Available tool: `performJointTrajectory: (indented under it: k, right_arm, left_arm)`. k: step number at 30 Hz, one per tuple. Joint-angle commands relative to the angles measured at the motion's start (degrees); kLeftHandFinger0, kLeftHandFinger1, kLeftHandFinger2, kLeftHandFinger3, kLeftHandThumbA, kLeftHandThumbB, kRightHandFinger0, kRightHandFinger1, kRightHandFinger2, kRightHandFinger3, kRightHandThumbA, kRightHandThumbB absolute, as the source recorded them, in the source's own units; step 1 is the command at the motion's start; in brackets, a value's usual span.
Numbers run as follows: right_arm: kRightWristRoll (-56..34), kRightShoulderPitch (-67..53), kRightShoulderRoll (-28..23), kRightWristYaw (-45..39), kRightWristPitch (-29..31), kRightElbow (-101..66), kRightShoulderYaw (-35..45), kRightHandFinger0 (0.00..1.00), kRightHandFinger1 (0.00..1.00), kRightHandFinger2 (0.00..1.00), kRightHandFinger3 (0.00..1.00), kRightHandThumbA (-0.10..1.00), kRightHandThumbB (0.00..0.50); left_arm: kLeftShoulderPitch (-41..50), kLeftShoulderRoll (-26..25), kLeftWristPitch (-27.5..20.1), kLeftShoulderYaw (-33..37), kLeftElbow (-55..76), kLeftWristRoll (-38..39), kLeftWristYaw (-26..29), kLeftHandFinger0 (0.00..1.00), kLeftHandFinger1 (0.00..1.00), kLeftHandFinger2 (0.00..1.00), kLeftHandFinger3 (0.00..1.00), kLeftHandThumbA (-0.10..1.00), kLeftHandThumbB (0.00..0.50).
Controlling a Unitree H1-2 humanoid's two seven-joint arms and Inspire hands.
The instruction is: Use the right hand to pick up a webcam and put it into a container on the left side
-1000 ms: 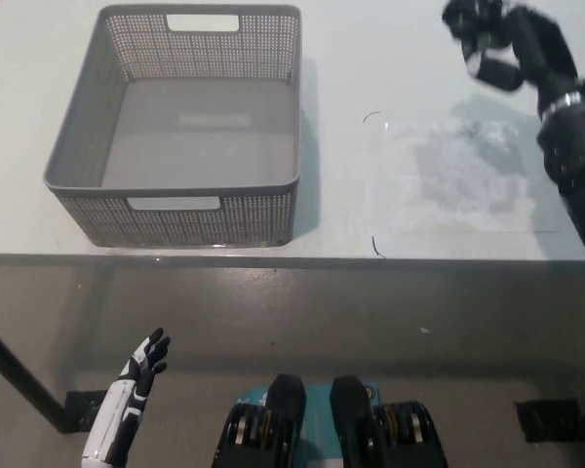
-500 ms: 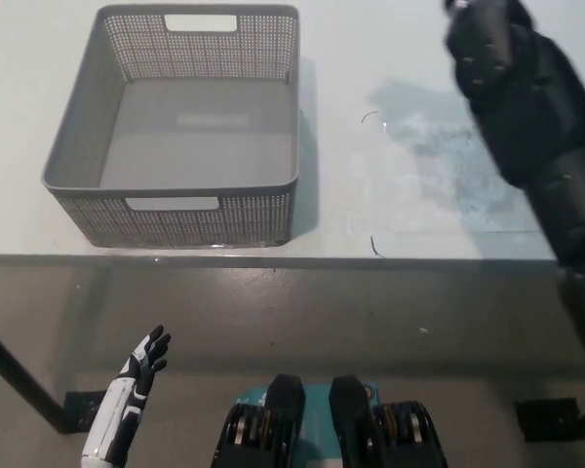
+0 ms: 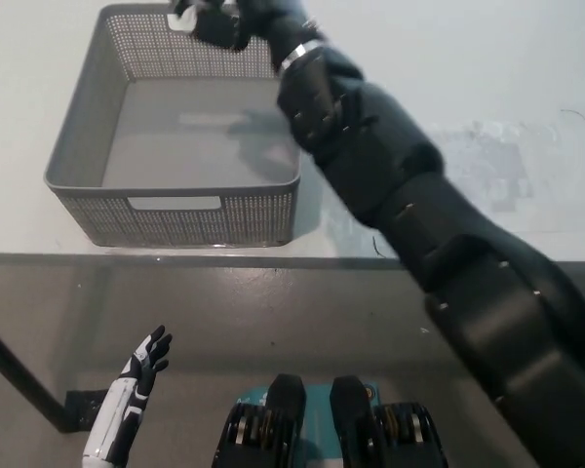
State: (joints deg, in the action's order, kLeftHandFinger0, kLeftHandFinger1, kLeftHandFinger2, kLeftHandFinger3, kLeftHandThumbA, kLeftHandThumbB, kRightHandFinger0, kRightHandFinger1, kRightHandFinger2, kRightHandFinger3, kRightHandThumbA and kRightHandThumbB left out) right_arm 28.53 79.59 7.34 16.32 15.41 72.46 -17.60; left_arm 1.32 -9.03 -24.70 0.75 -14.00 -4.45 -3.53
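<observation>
My black right arm reaches across the table from the lower right to the grey perforated basket (image 3: pixel 76 132) at the left. The right hand (image 3: pixel 236 18) hovers over the basket's far rim, by the handle cut-out. Its fingers are curled around a small dark object, the webcam (image 3: pixel 207 25), which is hard to tell apart from the black fingers. The basket's floor is bare. My white left hand (image 3: pixel 136 382) rests low at the lower left, below the table edge, with its fingers spread and nothing in it.
The basket stands on a white table (image 3: pixel 487 58) whose front edge (image 3: pixel 175 257) runs across the middle of the picture. A scuffed, shiny patch (image 3: pixel 497 161) marks the table at the right. Dark floor lies below the edge.
The right arm has swung from the table's far right across to the left, carrying the hand over the basket's far rim. The left hand has not moved.
</observation>
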Motion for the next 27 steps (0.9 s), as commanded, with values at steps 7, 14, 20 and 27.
performJointTrajectory:
  k: [7,14,20,27]
  right_arm:
    - [0.3,4.1,4.0,3.8,0.1,4.6,-2.4,0.02,0.38,0.75,0.8,-0.1,0.185]
    - [0.1,0.9,4.3,3.4,-0.8,6.5,-3.7,0.0,0.37,0.73,0.75,-0.1,0.186]
    - [0.4,-0.5,4.3,2.4,-1.6,7.1,-4.5,0.0,0.39,0.77,0.82,-0.1,0.167]
    - [0.5,-1.7,4.1,2.3,-2.1,7.4,-5.8,0.0,0.38,0.79,0.88,-0.1,0.16]
  left_arm:
    - [-0.8,-0.7,-0.1,0.5,2.3,-0.1,-0.7,1.0,1.0,1.0,1.0,1.0,0.221]
    - [-1.6,-0.8,-0.6,0.7,1.7,-0.3,-0.7,1.0,1.0,1.0,1.0,1.0,0.22]
    - [-1.9,-0.9,0.3,0.8,2.4,-0.1,-1.0,1.0,1.0,1.0,1.0,1.0,0.232]
    - [-2.6,-1.2,0.3,1.0,2.1,-0.6,-1.3,1.0,1.0,1.0,1.0,1.0,0.233]
